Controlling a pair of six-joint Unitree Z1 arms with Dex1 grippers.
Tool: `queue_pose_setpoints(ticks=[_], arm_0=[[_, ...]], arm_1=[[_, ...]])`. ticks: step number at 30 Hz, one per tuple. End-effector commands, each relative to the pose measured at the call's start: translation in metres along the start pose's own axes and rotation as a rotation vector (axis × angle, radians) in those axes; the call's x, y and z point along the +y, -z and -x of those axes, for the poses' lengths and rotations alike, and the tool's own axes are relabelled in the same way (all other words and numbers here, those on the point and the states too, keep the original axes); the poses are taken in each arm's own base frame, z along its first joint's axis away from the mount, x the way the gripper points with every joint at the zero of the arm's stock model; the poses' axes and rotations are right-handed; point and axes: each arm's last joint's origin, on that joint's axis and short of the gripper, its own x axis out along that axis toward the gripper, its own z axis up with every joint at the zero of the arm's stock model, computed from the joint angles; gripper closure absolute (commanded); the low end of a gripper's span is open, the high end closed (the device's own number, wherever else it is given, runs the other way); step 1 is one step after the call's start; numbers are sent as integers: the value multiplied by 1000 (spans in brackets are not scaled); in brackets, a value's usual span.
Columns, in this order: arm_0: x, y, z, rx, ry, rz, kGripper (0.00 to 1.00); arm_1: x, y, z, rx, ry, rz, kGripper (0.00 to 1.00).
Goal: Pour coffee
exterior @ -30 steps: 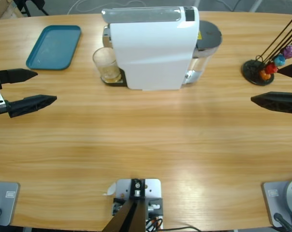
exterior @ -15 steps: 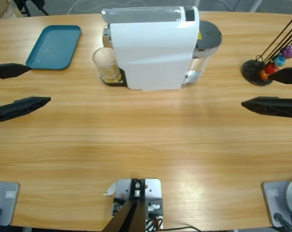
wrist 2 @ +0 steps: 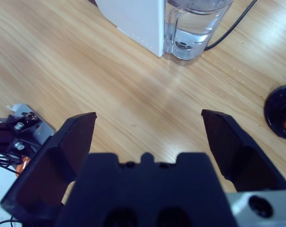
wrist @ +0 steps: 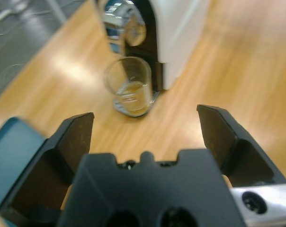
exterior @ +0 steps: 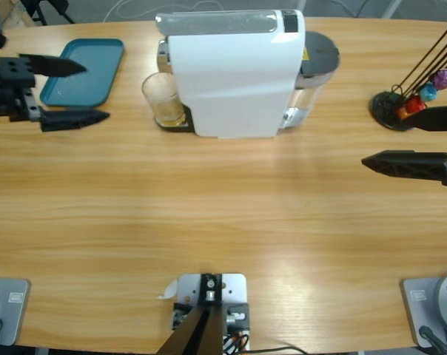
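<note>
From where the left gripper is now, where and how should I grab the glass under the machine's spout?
Grip the glass around its upper wall, above the coffee. Come in level from its open side facing the tray; the white machine blocks the far side. It stands upright, and the left gripper is open.

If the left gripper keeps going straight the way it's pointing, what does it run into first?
Most likely the glass holding the coffee, standing under the white coffee machine. The left gripper, jaws open, points at it across bare table; how well their heights match is unclear.
</note>
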Motion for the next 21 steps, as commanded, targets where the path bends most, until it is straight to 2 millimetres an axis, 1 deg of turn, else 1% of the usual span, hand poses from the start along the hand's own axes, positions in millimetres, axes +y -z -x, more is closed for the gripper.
queue_pose_setpoints(ticks=[1,5,7,10,15,17,21], arm_0=[[28,23,-28,-1,140,57,32],[42,29,-37,0,126,59,32],[50,28,-43,-3,120,36,32],[61,25,-58,6,120,20,32],[63,26,-78,21,153,11,32],[64,27,-83,24,156,7,32],[65,23,-89,14,160,-12,32]], arm_1=[[-3,7,-15,65,1,-17,0],[-3,6,-18,75,-1,-18,0],[-3,5,-21,85,-2,-17,0],[-3,4,-24,95,-2,-16,0],[-4,4,-26,99,-2,-12,0],[-4,3,-28,102,-3,-13,0],[-4,2,-33,120,-3,-13,0]])
